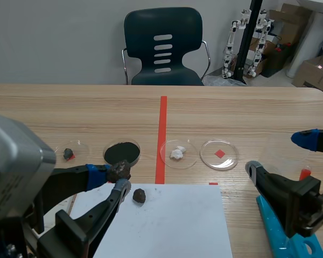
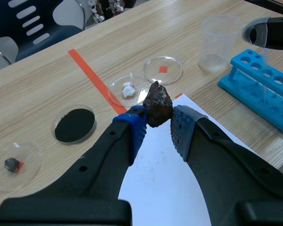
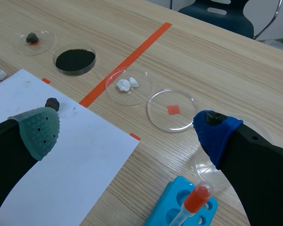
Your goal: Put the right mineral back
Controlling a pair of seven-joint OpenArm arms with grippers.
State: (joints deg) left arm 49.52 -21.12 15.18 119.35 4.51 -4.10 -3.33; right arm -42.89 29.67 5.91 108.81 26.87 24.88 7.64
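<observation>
My left gripper is shut on a rough dark brown mineral, held above the near left corner of a white paper sheet. In the scene view the held mineral hangs just left of a smaller dark stone that lies on the paper. An empty petri dish with a red square stands right of the tape line. My right gripper is open over the table's right side, holding nothing; the empty dish lies ahead of it.
Beside the empty dish stand three more: white lumps, black powder, a small dark stone. A clear beaker and a blue tube rack with a red-bulbed dropper are at the right.
</observation>
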